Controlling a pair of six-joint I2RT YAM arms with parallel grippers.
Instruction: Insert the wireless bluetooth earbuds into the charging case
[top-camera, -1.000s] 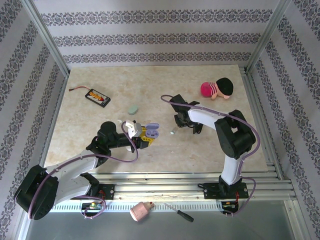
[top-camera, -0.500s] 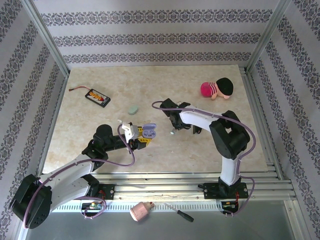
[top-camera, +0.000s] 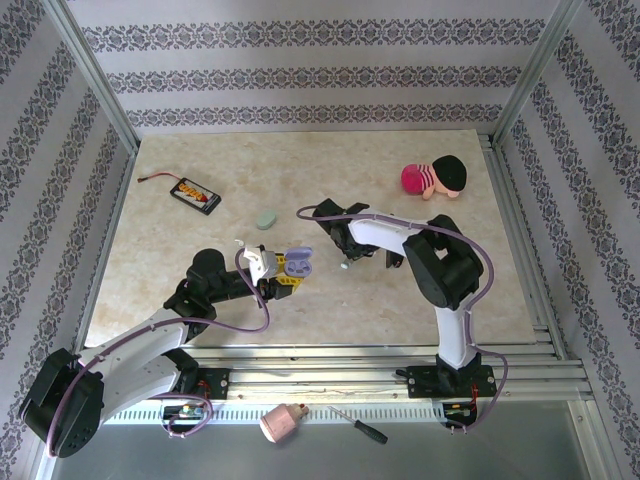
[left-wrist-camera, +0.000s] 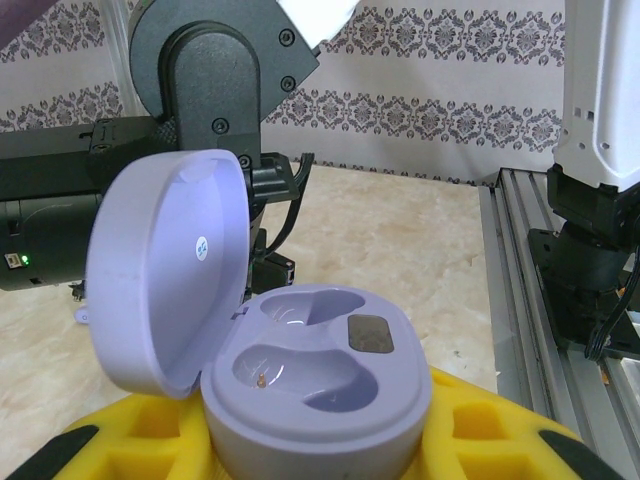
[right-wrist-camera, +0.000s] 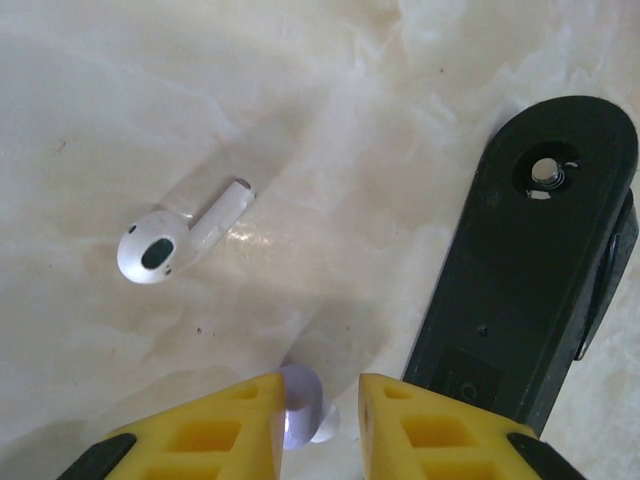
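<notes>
The lilac charging case (left-wrist-camera: 320, 370) stands with its lid swung back to the left and both wells empty. My left gripper (left-wrist-camera: 320, 445) is shut on its base between yellow fingers, left of table centre in the top view (top-camera: 285, 268). Just right of the case (top-camera: 299, 262), my right gripper (top-camera: 345, 257) points down at the table. A small lilac earbud (right-wrist-camera: 300, 405) lies between that gripper's (right-wrist-camera: 320, 395) narrowly open yellow fingers. It touches the left finger, with a gap to the right one. A white stemmed earbud (right-wrist-camera: 185, 235) lies on the table just beyond.
A loose black object lies close on the right of the right gripper. A mint-green case (top-camera: 265, 219) lies behind the left gripper. A black-and-orange pack (top-camera: 195, 194) lies far left and a plush doll (top-camera: 435, 178) back right. A screwdriver (top-camera: 358, 425) lies off the front edge.
The right arm has turned its gripper almost on the spot, and its jaws have narrowed around the lilac earbud. The left gripper shifted the case slightly, then held still.
</notes>
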